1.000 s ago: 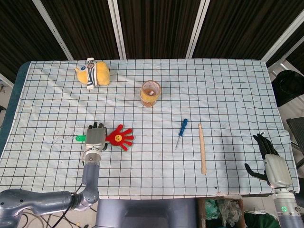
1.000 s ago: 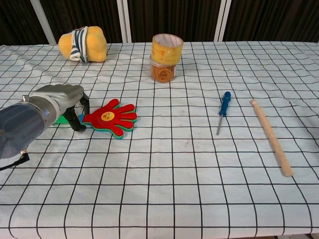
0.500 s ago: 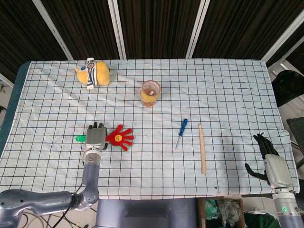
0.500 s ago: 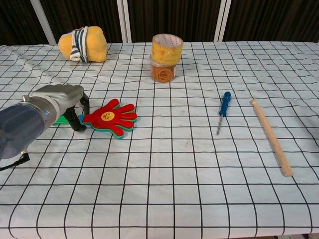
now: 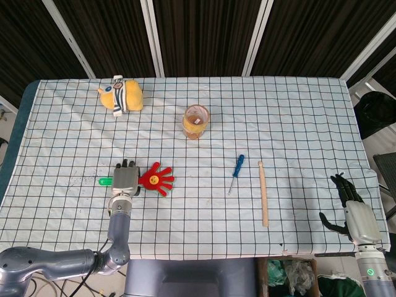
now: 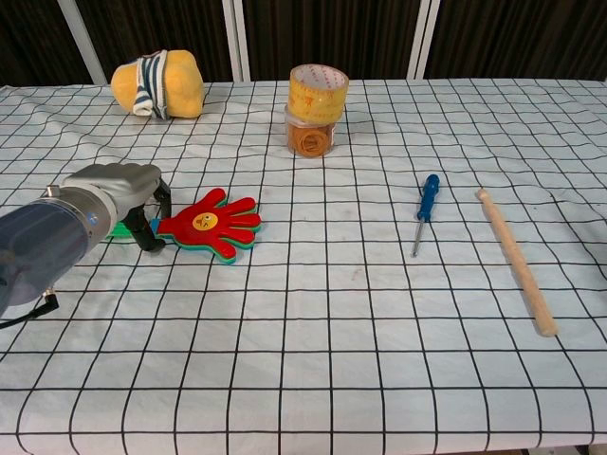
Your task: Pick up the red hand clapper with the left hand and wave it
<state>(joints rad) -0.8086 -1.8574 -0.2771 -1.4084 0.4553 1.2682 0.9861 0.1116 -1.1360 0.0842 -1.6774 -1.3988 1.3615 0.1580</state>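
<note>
A: Clapper (image 6: 211, 224) position? The red hand clapper lies flat on the checked cloth (image 6: 332, 332), left of the blue screwdriver (image 6: 424, 210).

B: Left hand (image 6: 121, 194) curls over its handle; right hand (image 5: 354, 211) rests open, far right of the screwdriver.

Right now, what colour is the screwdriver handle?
Blue; the screwdriver shows it best in the chest view.

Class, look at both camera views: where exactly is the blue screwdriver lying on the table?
The blue screwdriver lies right of centre on the checked cloth, just left of the wooden stick, nearer than the tape-topped jar.
</note>
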